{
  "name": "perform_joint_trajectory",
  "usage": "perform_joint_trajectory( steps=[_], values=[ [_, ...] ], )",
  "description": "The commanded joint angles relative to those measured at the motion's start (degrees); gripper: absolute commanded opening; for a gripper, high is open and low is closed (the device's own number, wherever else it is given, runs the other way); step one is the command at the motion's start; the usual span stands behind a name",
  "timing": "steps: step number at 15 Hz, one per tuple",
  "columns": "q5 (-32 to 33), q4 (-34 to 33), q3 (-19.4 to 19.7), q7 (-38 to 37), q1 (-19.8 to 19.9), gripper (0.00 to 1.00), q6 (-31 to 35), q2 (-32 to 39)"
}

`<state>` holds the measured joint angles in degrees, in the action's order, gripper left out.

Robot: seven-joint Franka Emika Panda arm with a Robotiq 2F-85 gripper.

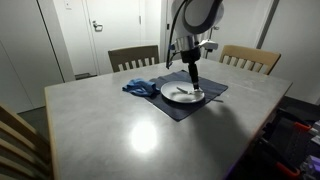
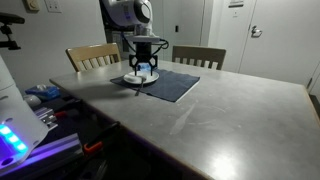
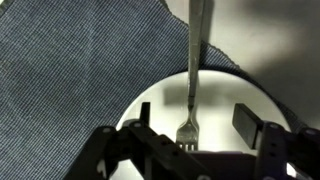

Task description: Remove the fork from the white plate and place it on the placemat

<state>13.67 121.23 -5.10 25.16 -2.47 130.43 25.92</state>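
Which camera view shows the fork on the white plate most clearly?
The wrist view. The fork runs down the middle, its prongs clear against the plate. In both exterior views the plate is small and the gripper hangs over it, so the fork is hardly to be made out.

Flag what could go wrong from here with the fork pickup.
1. The open gripper straddles the fork near its tines, not the handle; a grip there may slip or let the fork swing.
2. The fork lies tilted across the white plate's rim, so the fingers may press or shove the plate on the placemat.
3. The handle reaches past the rim and could drag on lifting.
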Motion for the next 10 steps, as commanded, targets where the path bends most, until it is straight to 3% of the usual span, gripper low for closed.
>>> perform_joint_trajectory(
  steps=[1,4,7,10],
  values=[
    [0.65,-2.67,-0.43,1.42,0.27,0.87,-0.68,2.58],
    [0.55,-3.47,-0.66,1.8,0.22,0.87,-0.61,3.87],
    [0.52,-3.73,-0.86,1.88,0.23,0.77,-0.39,4.69],
    [0.43,-3.69,-1.01,1.81,0.26,0.8,-0.35,5.15]
  ],
)
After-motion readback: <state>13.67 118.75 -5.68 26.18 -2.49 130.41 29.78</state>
